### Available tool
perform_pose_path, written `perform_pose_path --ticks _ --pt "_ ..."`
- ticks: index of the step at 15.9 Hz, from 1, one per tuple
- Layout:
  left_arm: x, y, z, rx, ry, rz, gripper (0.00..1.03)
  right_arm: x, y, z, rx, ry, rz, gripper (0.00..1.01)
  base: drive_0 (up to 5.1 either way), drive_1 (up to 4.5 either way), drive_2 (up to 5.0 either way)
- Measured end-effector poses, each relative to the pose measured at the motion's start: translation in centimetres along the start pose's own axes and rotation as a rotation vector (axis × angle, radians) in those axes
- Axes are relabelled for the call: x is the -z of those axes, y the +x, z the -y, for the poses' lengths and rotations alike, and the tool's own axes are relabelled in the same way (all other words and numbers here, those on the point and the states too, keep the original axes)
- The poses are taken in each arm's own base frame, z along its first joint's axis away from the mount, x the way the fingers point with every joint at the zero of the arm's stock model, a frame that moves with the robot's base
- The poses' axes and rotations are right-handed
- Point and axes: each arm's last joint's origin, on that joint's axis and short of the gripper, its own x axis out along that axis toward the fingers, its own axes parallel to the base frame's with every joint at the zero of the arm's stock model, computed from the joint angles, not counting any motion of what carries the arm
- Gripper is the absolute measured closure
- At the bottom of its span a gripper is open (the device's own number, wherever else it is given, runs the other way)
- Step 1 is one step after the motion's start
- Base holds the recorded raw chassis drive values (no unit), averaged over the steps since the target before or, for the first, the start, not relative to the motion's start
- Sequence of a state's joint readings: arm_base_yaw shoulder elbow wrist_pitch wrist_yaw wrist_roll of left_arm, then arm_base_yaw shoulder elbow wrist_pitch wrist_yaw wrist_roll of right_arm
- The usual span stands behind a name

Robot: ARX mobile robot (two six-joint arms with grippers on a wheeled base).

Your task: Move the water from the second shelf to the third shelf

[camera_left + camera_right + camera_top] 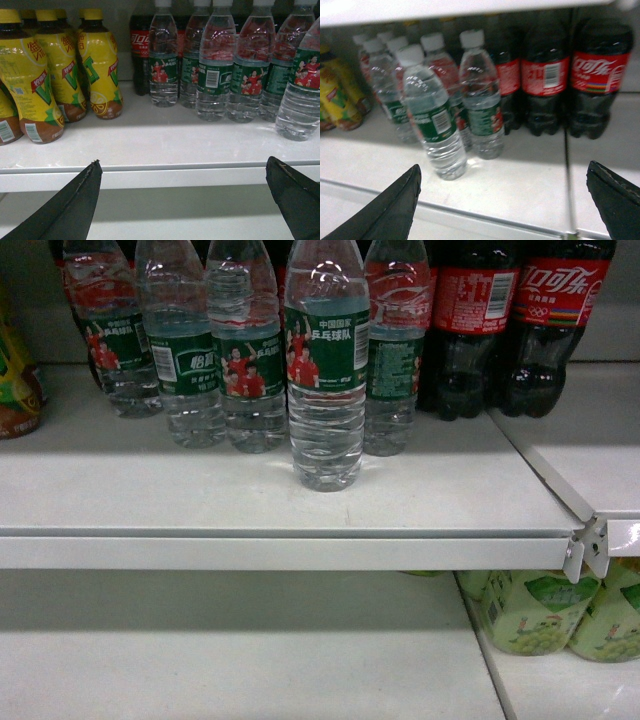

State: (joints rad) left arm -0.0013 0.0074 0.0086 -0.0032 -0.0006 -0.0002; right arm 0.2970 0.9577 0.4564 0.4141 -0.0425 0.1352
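Several water bottles with green labels stand in a group on a white shelf (pixel 280 540). One water bottle (pixel 326 370) stands ahead of the others, nearest the shelf's front edge; the same bottle shows in the right wrist view (pixel 432 125) and at the far right of the left wrist view (pixel 302 95). My left gripper (pixel 183 167) is open in front of the shelf edge, holding nothing. My right gripper (pixel 503 170) is open too, short of the shelf edge, with the front bottle ahead and to its left. Neither gripper shows in the head view.
Dark cola bottles (pixel 480 320) stand right of the water, on both sides of a shelf seam. Yellow tea bottles (pixel 60 70) stand to the left. A lower shelf (pixel 230 660) lies beneath, with pale green bottles (pixel 540 615) at its right. Another shelf board (pixel 445 7) hangs above.
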Motion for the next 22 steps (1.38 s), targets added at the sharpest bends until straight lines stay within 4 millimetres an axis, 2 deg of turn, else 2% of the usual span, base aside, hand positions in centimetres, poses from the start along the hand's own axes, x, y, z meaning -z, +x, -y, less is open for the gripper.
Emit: perform_pose_path --ticks 4,6,9,14,17,22 --pt "0.0 0.0 0.0 0.000 0.000 0.000 0.05 3.1 2.7 -3.9 -0.110 -0.062 -0.112 0.03 0.0 0.00 0.0" --pt "0.0 0.0 0.0 0.000 0.000 0.000 0.05 3.6 4.1 -5.5 -0.154 -0.073 -0.144 0.03 0.0 0.00 0.0" --pt "0.0 0.0 0.0 0.000 0.000 0.000 0.05 4.0 5.2 -6.8 -0.189 -0.079 -0.176 0.03 0.0 0.00 0.0" --pt "0.0 0.0 0.0 -0.001 0.000 0.000 0.05 3.5 7.5 -8.6 -0.218 -0.070 -0.189 0.03 0.0 0.00 0.0" --pt "0.0 0.0 0.0 0.000 0.000 0.000 0.05 3.1 10.2 -9.6 -0.140 -0.037 -0.188 0.03 0.0 0.00 0.0" --pt "0.0 0.0 0.0 -0.001 0.000 0.000 0.05 2.7 13.2 -10.3 -0.121 -0.014 -0.156 0.03 0.0 0.00 0.0"
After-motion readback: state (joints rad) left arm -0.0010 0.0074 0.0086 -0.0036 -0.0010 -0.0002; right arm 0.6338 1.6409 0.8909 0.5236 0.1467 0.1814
